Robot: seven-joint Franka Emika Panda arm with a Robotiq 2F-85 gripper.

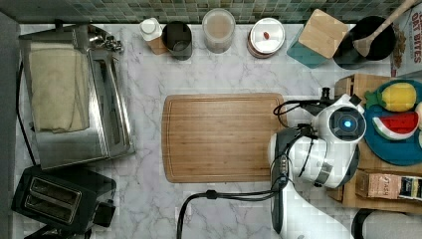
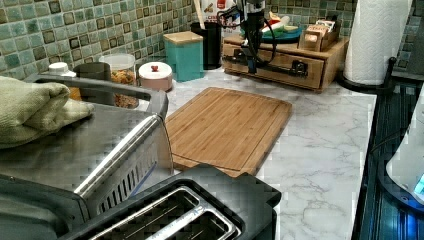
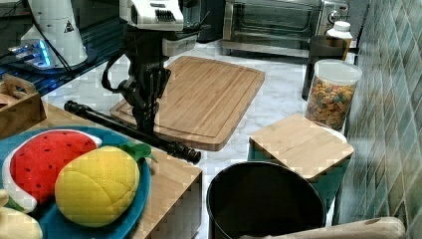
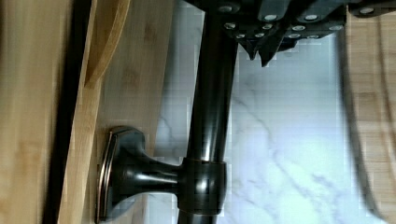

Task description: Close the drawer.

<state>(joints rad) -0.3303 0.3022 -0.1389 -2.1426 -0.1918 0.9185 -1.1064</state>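
Black bar handle [image 4: 212,107] runs closest under the wrist camera, standing off the drawer [image 4: 135,70] front on a flared post. Gripper [image 4: 261,49] sits at the bar's marble side, fingertips [image 4: 268,51] drawn nearly together beside the rod, not around it; nothing is held. Judgement: fingers held together make a blunt pusher, suited to pressing the bar toward the cabinet.

In the right view, the gripper [image 3: 147,107] hangs straight down just in front of the handle [image 3: 132,130], between it and the bamboo cutting board [image 3: 199,97]. Contact with the bar cannot be told.

Left view, far right of the counter: the drawer [image 2: 280,62] sits in its light-wood box beneath the blue fruit plate [image 2: 280,34]. Its front looks nearly flush, so little travel seems left, though a dark slit along the front in the wrist view suggests it is not fully home.

Top view: the arm [image 1: 318,149] reaches over the gap between board and box, wrist above the handle line.
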